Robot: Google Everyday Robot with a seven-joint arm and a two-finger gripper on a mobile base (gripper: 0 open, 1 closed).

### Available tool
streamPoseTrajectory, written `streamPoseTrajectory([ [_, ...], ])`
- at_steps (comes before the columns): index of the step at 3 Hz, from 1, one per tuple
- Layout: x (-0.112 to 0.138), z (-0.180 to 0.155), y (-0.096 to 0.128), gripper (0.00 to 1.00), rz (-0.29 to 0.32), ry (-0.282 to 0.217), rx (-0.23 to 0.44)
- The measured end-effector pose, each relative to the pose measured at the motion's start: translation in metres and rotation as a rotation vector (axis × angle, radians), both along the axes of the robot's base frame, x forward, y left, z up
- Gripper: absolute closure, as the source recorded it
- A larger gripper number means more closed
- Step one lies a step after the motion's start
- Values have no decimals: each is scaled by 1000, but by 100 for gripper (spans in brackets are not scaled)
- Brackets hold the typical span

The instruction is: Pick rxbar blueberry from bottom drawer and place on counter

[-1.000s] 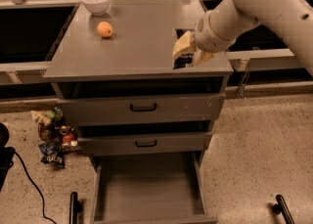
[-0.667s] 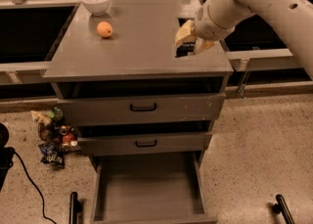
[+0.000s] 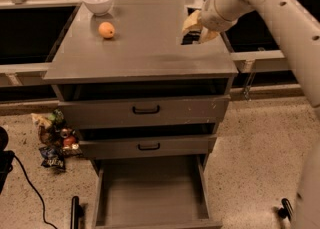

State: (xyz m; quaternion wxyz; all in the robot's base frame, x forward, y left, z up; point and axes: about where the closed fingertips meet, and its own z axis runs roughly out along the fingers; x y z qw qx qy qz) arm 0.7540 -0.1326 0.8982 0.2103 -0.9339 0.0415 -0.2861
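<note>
My gripper (image 3: 196, 30) is over the right rear part of the counter (image 3: 145, 53), at the end of the white arm that comes in from the upper right. Its pale fingers (image 3: 192, 22) are shut on the rxbar blueberry (image 3: 190, 38), a small dark bar that hangs just below them, at or just above the counter top. The bottom drawer (image 3: 150, 195) is pulled open at the foot of the cabinet, and its plain grey inside shows nothing in it.
An orange (image 3: 106, 30) and a white bowl (image 3: 97, 2) sit at the counter's back left. The two upper drawers (image 3: 146, 109) have black handles. Crumpled snack wrappers (image 3: 52, 138) lie on the floor to the left of the cabinet, near a black cable (image 3: 27, 183).
My gripper has carried the dark bar from the counter's front right edge farther back over the counter. The orange, the bowl and the drawers have not moved.
</note>
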Motion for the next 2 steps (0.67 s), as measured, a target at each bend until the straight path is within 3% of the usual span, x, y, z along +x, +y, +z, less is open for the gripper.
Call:
streamPoseTrajectory([
  [2, 53, -4, -13, 100, -40, 4, 44],
])
